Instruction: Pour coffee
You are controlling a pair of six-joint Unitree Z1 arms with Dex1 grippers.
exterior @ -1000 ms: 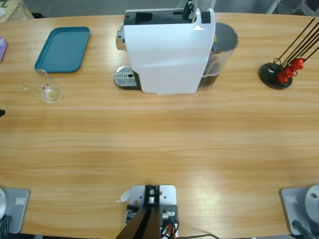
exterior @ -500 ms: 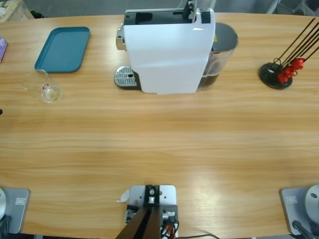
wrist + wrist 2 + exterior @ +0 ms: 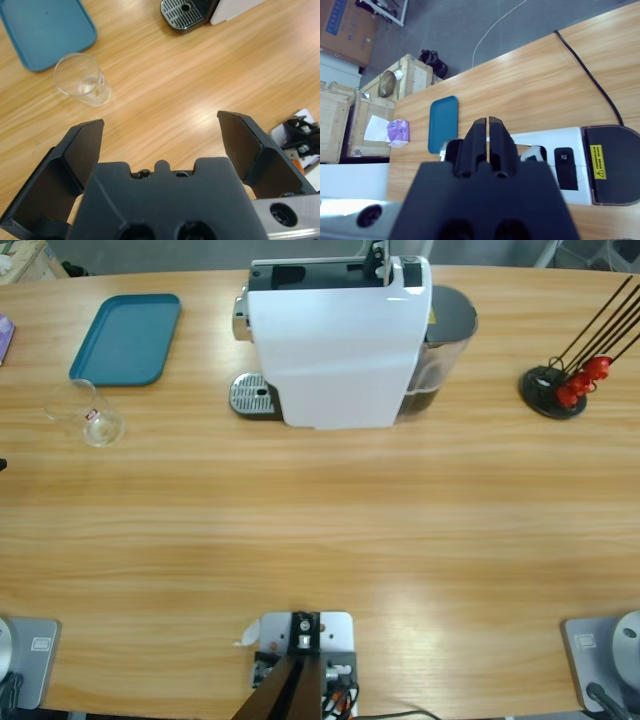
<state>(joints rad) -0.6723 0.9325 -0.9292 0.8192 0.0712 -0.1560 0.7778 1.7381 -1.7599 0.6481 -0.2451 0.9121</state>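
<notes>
- Wooden bench [image 3: 320, 540] fills the high view; the left claw's tip shows at the left edge there.
- Clear glass [image 3: 90, 415] sits left of frame in the high view, just below the teal tray [image 3: 127, 337] and apart from it. In the left wrist view the same glass [image 3: 82, 80] stands upright in the upper left, just under the tray's [image 3: 45, 30] lower corner.
- Coffee: no dark liquid or tan foam shows in the glass. It looks see-through to the wood, with only a small red mark on its wall.
- White coffee machine [image 3: 340, 340] stands top centre of the high view, with its round metal drip grate [image 3: 252, 396] at its lower left. Nothing stands on the grate. A dark translucent tank [image 3: 445, 340] sits at the machine's right side.
- Black stand with thin rods and red tips [image 3: 560, 385] at upper right, well apart from the machine.
- Left claw [image 3: 160, 135]: jaws spread wide, nothing between them, hanging over bare wood, with the glass beyond and to the upper left.
- Right claw [image 3: 488, 131]: jaws pressed together, holding nothing, looking down on the machine's top [image 3: 565, 160] and the tray [image 3: 442, 122].
</notes>
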